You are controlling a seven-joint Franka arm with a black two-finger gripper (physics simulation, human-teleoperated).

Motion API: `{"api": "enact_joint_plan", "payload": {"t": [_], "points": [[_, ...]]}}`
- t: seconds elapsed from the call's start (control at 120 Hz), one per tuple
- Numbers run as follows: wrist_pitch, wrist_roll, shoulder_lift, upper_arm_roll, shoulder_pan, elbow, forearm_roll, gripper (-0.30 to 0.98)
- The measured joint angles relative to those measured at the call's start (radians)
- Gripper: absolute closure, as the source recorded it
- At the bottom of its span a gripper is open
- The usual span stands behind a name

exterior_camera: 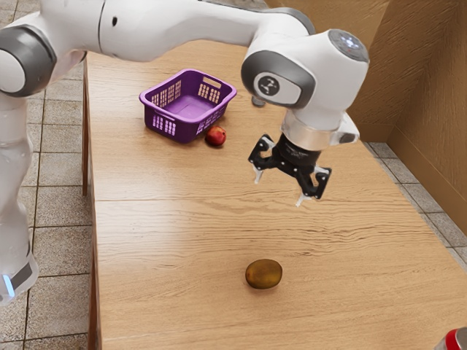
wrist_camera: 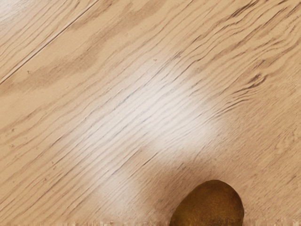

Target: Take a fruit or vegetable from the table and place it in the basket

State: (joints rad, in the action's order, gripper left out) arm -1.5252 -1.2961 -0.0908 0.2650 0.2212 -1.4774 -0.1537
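Note:
My gripper [exterior_camera: 277, 192] hangs over the table with its two fingers spread wide, open and with nothing between them. A brown-green kiwi-like fruit [exterior_camera: 263, 274] lies on the table, lower than the gripper and nearer the exterior view's bottom edge. In the wrist view the same fruit [wrist_camera: 210, 207] is partly cut off at the lower edge. A red apple-like fruit [exterior_camera: 215, 136] rests on the table beside the purple basket [exterior_camera: 174, 130]. The basket's visible floor holds nothing.
The wooden table [exterior_camera: 160, 240] reaches toward a brown wall panel at the exterior view's right. A red and grey can-like object [exterior_camera: 454, 341] is at the lower right corner. A small grey object [exterior_camera: 258, 102] stands behind the arm's hand.

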Motion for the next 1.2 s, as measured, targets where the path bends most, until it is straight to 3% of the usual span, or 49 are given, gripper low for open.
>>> {"api": "enact_joint_plan", "payload": {"t": [0.117, 0.258, 0.442, 0.675, 0.775, 1.017, 1.2], "points": [[-0.122, 0.091, 0.100, 0.076, -0.055, -0.189, 0.051, 0.01], [-0.242, 0.180, 0.107, 0.129, -0.048, -0.240, 0.086, 0.01], [-0.331, 0.268, 0.228, 0.137, -0.063, -0.410, 0.177, 0.00], [-0.376, 0.347, 0.293, 0.147, -0.079, -0.504, 0.261, 0.00], [-0.384, 0.373, 0.341, 0.149, -0.131, -0.556, 0.296, 0.00], [-0.392, 0.434, 0.346, 0.149, -0.254, -0.589, 0.325, 0.00], [-0.395, 0.477, 0.318, 0.151, -0.261, -0.588, 0.328, 0.00]]}}
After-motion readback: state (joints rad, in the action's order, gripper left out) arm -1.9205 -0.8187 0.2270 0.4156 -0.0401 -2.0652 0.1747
